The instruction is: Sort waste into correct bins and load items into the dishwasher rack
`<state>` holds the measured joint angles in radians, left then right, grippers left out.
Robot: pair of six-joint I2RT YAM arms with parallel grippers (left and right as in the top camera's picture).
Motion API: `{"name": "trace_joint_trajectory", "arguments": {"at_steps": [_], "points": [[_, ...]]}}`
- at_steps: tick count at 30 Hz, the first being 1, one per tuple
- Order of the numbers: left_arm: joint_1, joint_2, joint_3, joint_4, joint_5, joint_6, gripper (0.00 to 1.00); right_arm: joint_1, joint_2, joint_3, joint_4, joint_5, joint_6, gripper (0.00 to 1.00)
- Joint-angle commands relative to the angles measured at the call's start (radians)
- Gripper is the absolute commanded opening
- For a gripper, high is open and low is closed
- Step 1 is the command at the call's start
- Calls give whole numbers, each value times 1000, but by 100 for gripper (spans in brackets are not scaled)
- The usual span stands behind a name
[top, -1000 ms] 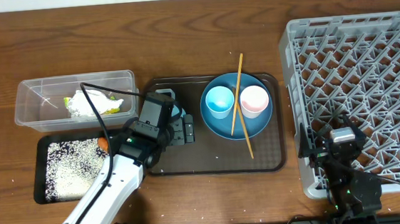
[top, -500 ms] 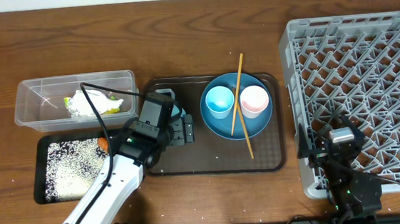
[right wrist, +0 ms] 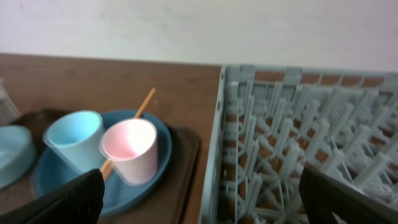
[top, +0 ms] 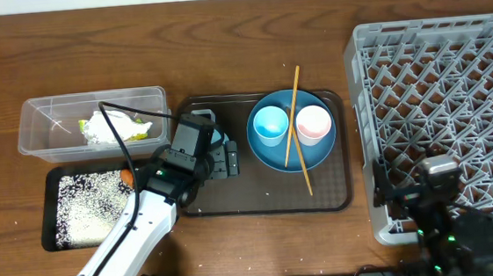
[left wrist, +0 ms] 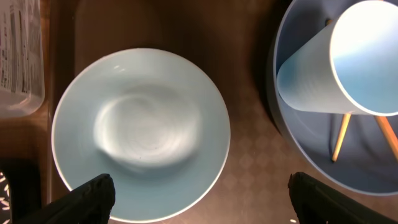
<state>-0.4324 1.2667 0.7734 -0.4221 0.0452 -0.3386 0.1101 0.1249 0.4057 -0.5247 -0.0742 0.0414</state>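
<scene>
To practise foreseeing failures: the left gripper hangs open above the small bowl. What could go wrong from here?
The left gripper is off-centre over the small bowl; closing might catch only its smooth rim and slip.
The chopsticks lie loose across the plate between the light blue cup and white-pink cup; moving either could roll them off.

Desk (top: 221,43), left rear: wrapper (top: 109,127) is being held in the tub (top: 34,128). Before it: rice (top: 89,208) and carrot (top: 127,176) are being held in the shallow tray (top: 51,211). Centre: bowl (left wrist: 140,134) and, to its right, plate (top: 270,158) are being carried on the serving tray (top: 269,202); left cup (top: 270,125), right cup (top: 313,124) and chopsticks (top: 289,139) are being borne on the plate. Far right: rack (top: 440,79) is being kept.
</scene>
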Motion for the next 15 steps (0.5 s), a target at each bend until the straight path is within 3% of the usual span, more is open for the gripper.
{"name": "trace_joint_trajectory", "arguments": {"at_steps": [1, 10, 15], "points": [[-1, -14, 21, -2, -13, 17, 92, -6, 105, 191, -118, -25, 48, 99], [-1, -14, 21, 6, -11, 17, 91, -6, 562, 749, -603, -66, 55, 99], [-1, -14, 21, 13, -2, 17, 73, -6, 693, 842, -691, -140, 60, 99]]}}
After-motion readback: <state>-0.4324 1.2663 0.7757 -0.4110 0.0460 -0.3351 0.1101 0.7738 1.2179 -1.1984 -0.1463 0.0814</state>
